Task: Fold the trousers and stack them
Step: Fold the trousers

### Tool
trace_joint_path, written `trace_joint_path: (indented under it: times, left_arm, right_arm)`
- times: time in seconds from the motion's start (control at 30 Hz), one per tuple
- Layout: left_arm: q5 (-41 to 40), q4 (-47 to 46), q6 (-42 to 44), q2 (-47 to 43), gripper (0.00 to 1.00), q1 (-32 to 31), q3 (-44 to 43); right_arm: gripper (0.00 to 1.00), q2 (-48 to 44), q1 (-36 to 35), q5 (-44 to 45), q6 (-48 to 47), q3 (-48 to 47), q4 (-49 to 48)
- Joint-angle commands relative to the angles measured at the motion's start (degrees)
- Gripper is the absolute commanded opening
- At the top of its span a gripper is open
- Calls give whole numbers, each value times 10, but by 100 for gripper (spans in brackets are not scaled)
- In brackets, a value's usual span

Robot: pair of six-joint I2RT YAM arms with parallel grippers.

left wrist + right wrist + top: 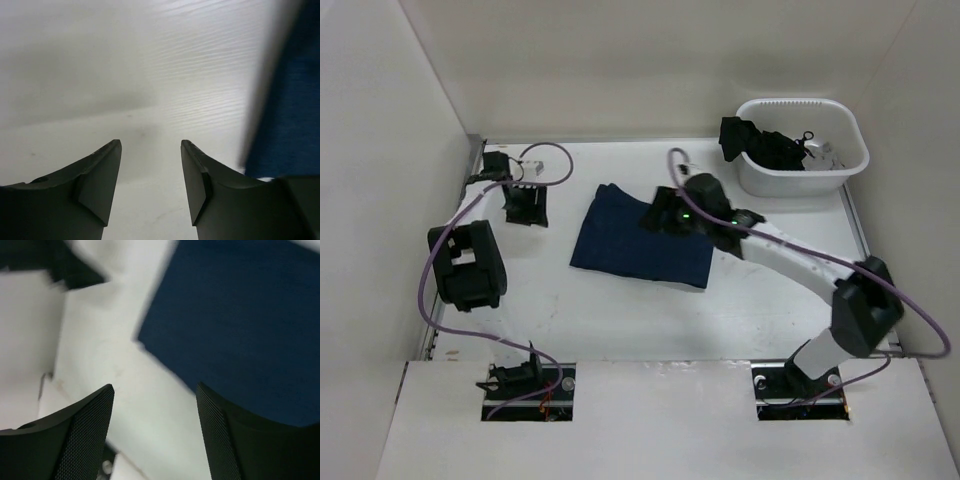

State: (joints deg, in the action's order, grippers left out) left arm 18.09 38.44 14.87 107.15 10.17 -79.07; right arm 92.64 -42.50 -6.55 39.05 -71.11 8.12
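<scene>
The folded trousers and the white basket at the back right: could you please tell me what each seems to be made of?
The trousers: dark navy woven cloth, probably denim, matte; the left wrist view shows a flecked weave. The basket: most likely moulded plastic, white and smooth with a faint sheen, its rim finely ribbed.

Lighting: even, diffuse, from overhead; the white table (pixel 650 320) and walls read bright, without hard glare.
Shadows: soft and faint, beside the basket (pixel 800 183).
Top view: fairly sharp, but the right gripper is motion-blurred.
Left wrist view: the trousers (pixel 295 100) are smeared and out of focus at their edge; the near fingers (pixel 95 185) are dark and fairly crisp.
Right wrist view: soft overall, most blurred at upper left.
</scene>
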Motion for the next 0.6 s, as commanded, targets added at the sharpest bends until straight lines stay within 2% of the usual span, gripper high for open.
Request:
trace_joint_path:
  times: [0.0,0.03,0.13,0.27,0.37,0.43,0.47,0.57]
  left_arm:
    - [80,-4,-7,-81,50,-80,-14]
    - [85,-12,-10,-82,51,-99,-9]
    - [70,-36,-20,-54,50,-142,10]
    - [2,-40,-18,0,47,-177,40]
    - [-17,-56,-13,4,47,-187,74]
    - [-13,-61,-12,-4,47,-193,94]
    - [-10,-58,-9,-8,47,-197,102]
    - [11,-46,1,-27,47,-211,127]
  right_arm:
    - [76,-82,78,79,67,117,-25]
    - [87,-100,95,85,77,154,-14]
    - [93,-143,121,100,88,237,1]
    - [96,-159,138,110,117,312,-4]
    - [95,-138,142,94,130,347,-47]
    - [86,-117,141,63,132,363,-105]
    - [78,-104,141,44,137,368,-136]
    - [40,-69,143,-23,163,374,-208]
